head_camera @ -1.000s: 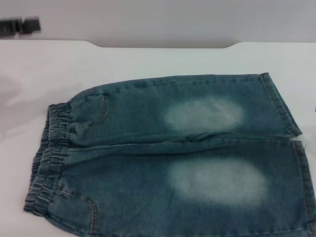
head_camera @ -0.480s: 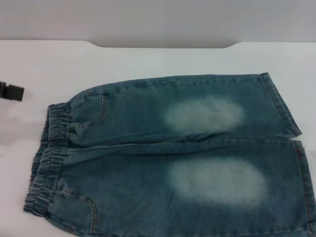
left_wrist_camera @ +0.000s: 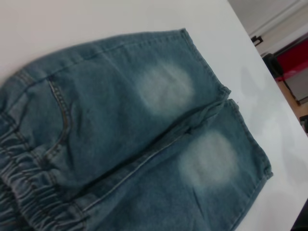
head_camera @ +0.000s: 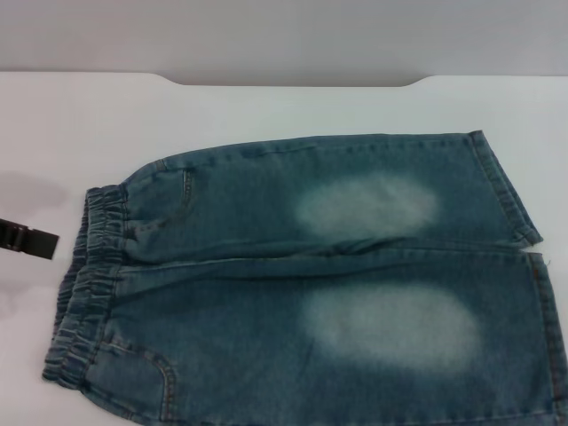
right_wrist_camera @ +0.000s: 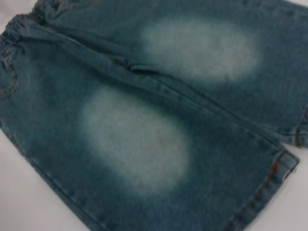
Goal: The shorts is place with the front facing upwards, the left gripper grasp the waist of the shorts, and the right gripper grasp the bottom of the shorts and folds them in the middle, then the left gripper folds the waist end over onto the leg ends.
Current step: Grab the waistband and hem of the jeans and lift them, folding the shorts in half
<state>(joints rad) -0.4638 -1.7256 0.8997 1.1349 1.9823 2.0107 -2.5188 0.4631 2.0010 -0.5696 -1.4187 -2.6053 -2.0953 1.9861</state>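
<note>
With jaw state impossible to tell, the left gripper point(head_camera: 31, 240) near the bench's left edge should be aimed squarely at the shorts' point(head_camera: 311, 275) gathered waistband point(head_camera: 84, 284)

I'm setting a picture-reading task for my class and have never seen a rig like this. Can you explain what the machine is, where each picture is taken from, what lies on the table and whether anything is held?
It is a two-armed robot. One picture looks down from its head; two come from cameras on its wrists. Denim shorts lie flat on a white table, gathered waist toward the robot's left. The left gripper is at the left edge beside the waist, not touching it. The right gripper isn't visible. Nothing is held.
</note>
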